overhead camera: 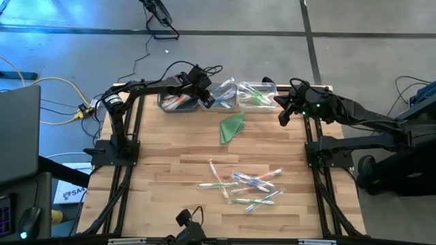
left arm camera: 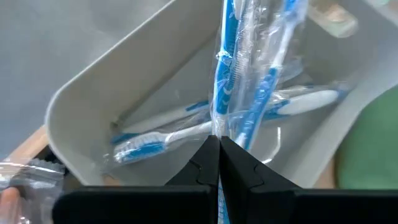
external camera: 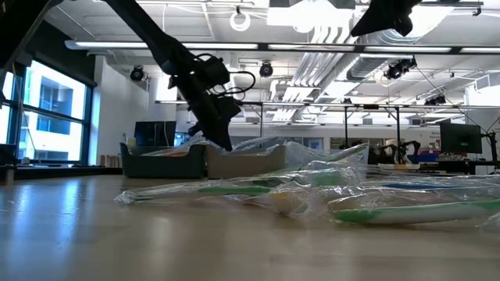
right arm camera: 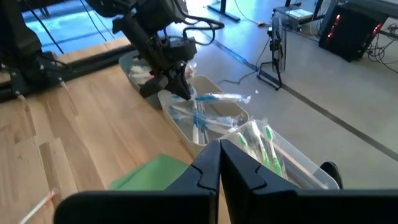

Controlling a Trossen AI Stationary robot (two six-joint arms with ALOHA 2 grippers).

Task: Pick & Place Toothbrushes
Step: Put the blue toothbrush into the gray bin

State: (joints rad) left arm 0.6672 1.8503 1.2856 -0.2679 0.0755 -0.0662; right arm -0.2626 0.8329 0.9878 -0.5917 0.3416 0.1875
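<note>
Three bins stand along the table's far edge: a dark one with pink-orange toothbrushes (overhead camera: 177, 102), a grey middle bin (overhead camera: 223, 96) with blue ones, and a clear bin (overhead camera: 257, 95) with green ones. My left gripper (overhead camera: 206, 101) hangs over the middle bin (left arm camera: 93, 93), shut on a clear-wrapped blue toothbrush (left arm camera: 227, 68). My right gripper (overhead camera: 283, 117) is shut and holds nothing, up beside the green bin (right arm camera: 280, 155). A loose pile of wrapped toothbrushes (overhead camera: 245, 185) lies on the near half of the table. My left gripper pinches the wrapped blue toothbrush by one end (left arm camera: 219, 127) between its two fingertips. The fingers slant down from the table's left toward the middle bin. The toothbrush (right arm camera: 214, 98) sticks out past the fingertips, along their line, over the blue toothbrushes lying in the bin.
A folded green triangle (overhead camera: 231, 127) lies on the table just in front of the bins. In the low view the pile of toothbrushes (external camera: 312, 195) fills the foreground. Bare wood lies between the pile and the bins, and black frame posts stand at both side edges.
</note>
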